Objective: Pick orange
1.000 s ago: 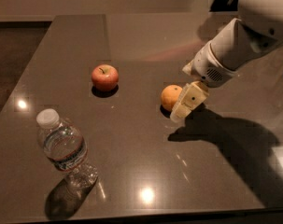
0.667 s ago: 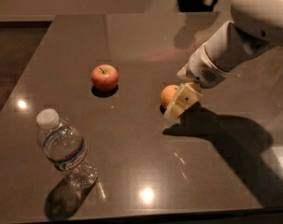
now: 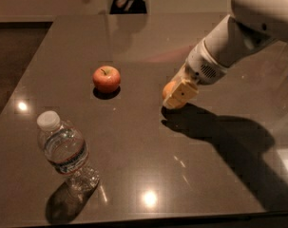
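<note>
The orange [image 3: 168, 90] sits on the dark glossy table [image 3: 134, 141], right of centre. Only its left part shows; the rest is hidden behind my gripper. My gripper [image 3: 176, 99], with beige ends on a white arm reaching in from the upper right, is down at the orange and covers its right and front sides. It is near the table surface. I cannot tell whether the orange is being held.
A red apple [image 3: 106, 79] with a stem sits left of the orange, well apart. A clear water bottle [image 3: 65, 153] with a white cap stands at the front left. The table's front edge [image 3: 143, 218] runs along the bottom. The arm's shadow lies to the right.
My gripper has moved left and closer over the orange, hiding more of it. The orange has shifted slightly towards the back; the apple and bottle have stayed in place.
</note>
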Motion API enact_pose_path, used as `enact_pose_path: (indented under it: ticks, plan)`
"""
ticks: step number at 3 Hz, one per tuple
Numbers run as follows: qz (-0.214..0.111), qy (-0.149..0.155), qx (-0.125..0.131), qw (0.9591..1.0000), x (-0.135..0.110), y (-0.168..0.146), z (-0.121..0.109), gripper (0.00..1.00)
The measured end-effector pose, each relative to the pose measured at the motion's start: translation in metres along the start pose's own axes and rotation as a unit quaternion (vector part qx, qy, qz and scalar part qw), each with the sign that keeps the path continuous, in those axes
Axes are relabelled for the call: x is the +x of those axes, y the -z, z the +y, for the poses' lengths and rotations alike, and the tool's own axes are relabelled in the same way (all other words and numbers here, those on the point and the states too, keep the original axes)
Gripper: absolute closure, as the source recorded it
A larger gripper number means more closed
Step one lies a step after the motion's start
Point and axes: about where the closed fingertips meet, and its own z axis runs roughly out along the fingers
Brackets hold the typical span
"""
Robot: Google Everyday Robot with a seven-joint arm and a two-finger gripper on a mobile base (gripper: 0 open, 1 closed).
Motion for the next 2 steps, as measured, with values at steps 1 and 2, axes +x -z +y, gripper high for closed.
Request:
enact_pose_path:
  ticks: [1,2]
  plan:
    - [-0.021,0.038,0.016,0.9989,-0.0457,0.0512,0.0037,1.0]
    - [-0.022,0.039,0.017,0.9988,-0.0476,0.0533,0.0037,1.0]
